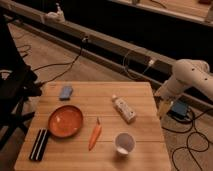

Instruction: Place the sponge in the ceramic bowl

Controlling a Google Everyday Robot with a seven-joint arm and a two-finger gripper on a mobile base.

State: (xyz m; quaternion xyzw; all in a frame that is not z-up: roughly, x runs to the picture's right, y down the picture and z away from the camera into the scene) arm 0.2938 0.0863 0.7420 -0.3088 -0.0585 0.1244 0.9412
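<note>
The light-blue sponge (65, 92) lies on the wooden table (100, 160) near its far left corner. Just in front of it sits the orange-red ceramic bowl (65, 121), with nothing inside. My gripper (163, 107) hangs off the white arm (192, 75) just beyond the table's right edge, far from both sponge and bowl. It is open and holds nothing.
A white bottle-like box (124, 109) lies right of centre. An orange carrot (95, 134) and a white cup (124, 143) sit near the front. A black flat object (39, 144) lies at the front left. Cables (192, 135) run over the floor on the right.
</note>
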